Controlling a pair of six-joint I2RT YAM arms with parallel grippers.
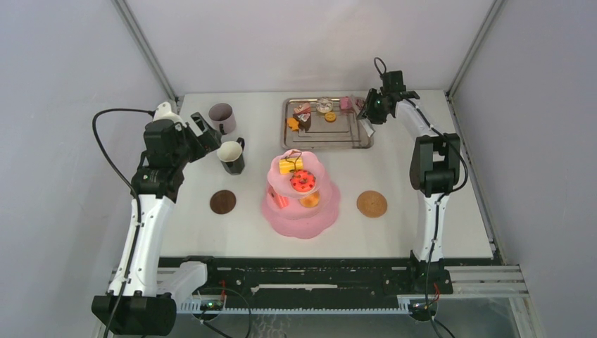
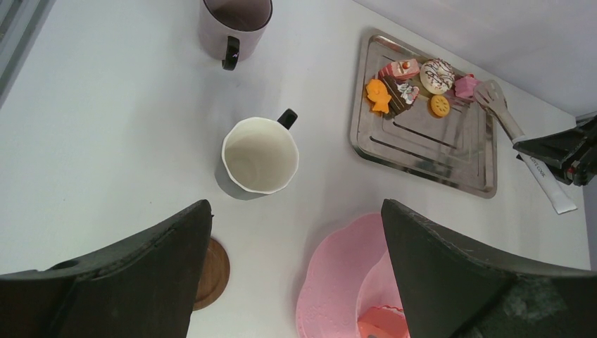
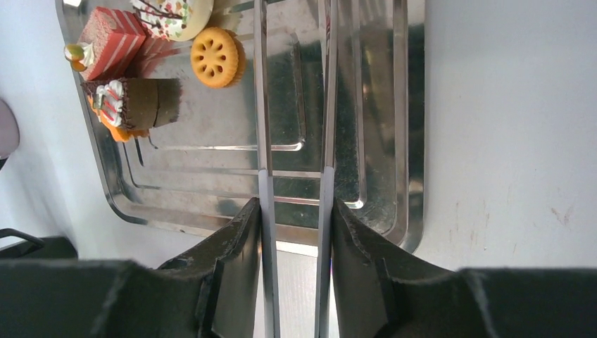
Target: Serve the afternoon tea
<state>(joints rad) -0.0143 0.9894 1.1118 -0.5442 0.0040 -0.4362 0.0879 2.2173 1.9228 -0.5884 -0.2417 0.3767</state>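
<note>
steel tray, far tabletop edge: toy pastries | pink stand: yellow cake top tier, red doughnut beside it | black mug upright | left fingers spread | right fingers pinching tongs

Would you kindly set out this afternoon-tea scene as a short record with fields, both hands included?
left hand: open, empty, near the black mug with white inside
right hand: shut on steel tongs that reach over the rectangular steel tray
tray contents: toy cakes and pastries bunched at its far end
pink three-tier scalloped stand: centre of table; yellow cake on top tier, red doughnut beside it
mauve mug: on bare table, beyond the black mug
round brown coasters: two, either side of the stand, both bare
</note>
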